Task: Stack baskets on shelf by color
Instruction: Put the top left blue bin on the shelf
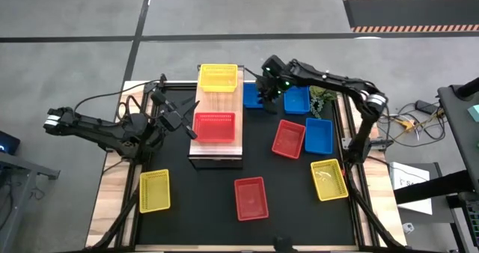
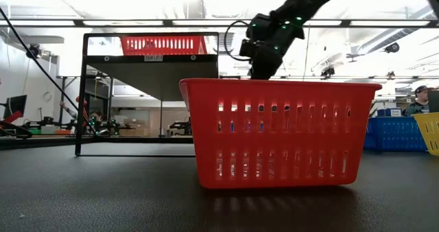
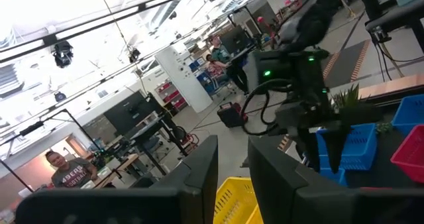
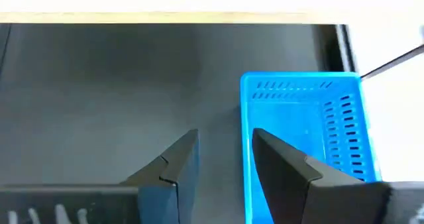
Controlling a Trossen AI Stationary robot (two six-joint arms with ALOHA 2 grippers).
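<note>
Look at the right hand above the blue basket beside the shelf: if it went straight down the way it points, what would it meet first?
Probably the blue basket: the right hand, fingers apart, straddles its near wall. Depth is unclear.

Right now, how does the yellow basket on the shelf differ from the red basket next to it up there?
The yellow basket sits at the far end of the shelf, while the red basket sits at its middle. The yellow one lies closer to the right gripper; the red one lies just beside the left gripper. Both are alike in shape and size, upright, empty, and each stands alone, nothing stacked in it.
</note>
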